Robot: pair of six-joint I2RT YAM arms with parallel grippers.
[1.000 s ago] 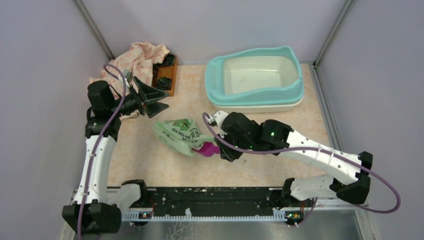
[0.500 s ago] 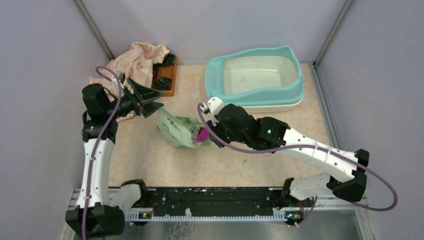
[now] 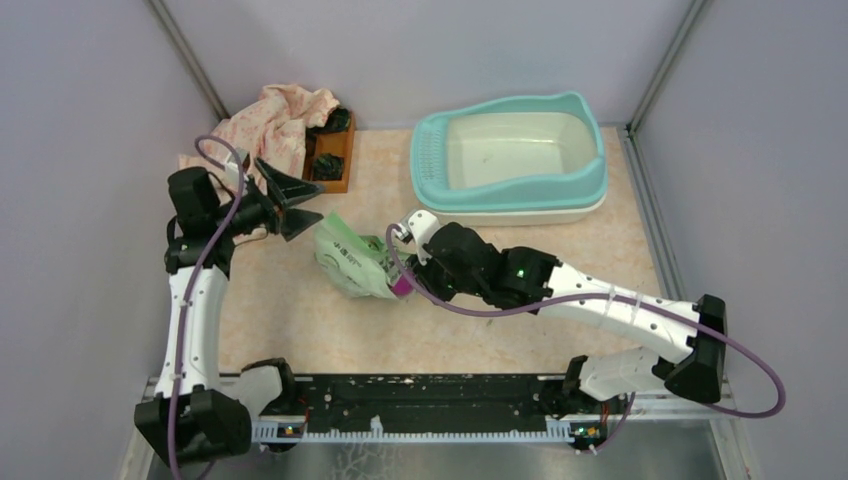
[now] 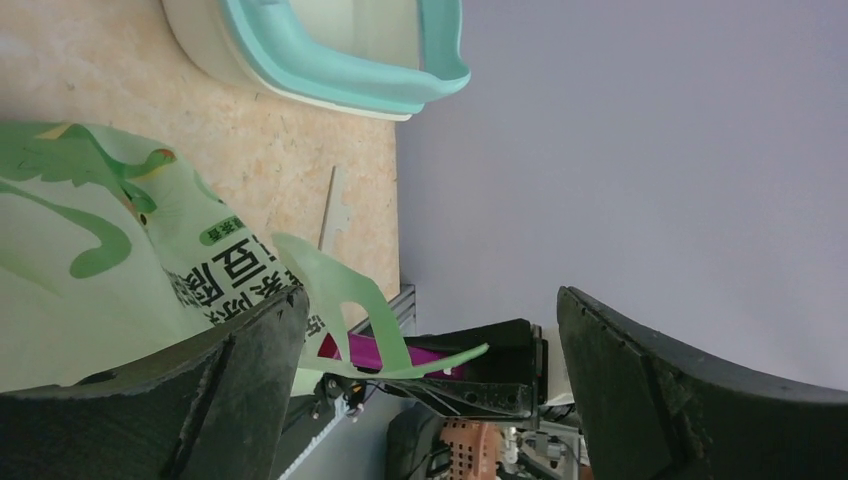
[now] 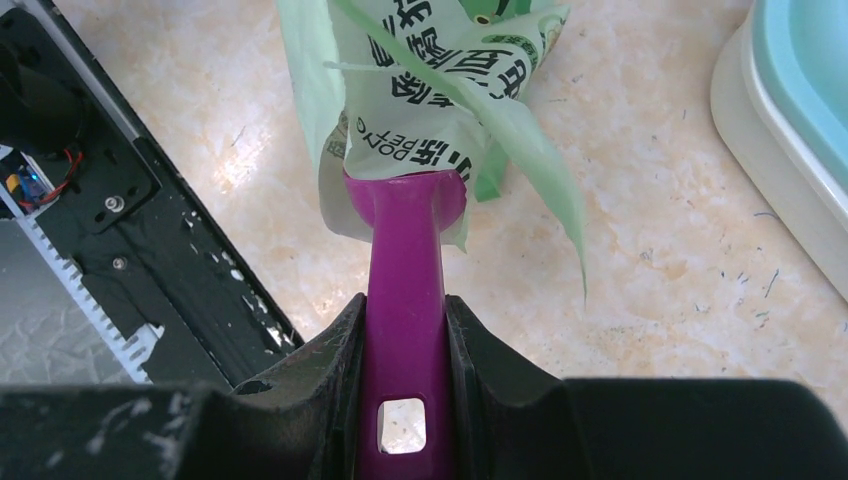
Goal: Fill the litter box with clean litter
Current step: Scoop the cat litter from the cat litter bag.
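The litter box, teal rim and cream basin, stands at the back right; its basin holds only a few specks. It also shows in the left wrist view and the right wrist view. No green granules show. A pale green printed bag stands at mid table. My right gripper is shut on the handle of a purple scoop, whose head is inside the bag's mouth. My left gripper is open at the bag's top; the bag's handle flap lies beyond its jaws.
A pink cloth and a small brown wooden tray with dark items sit at the back left. Grey walls close the left, right and back. A black rail runs along the near edge.
My right gripper has pushed the scoop left and into the bag. The bag has stayed at about the same spot, and my left gripper has shifted slightly left.
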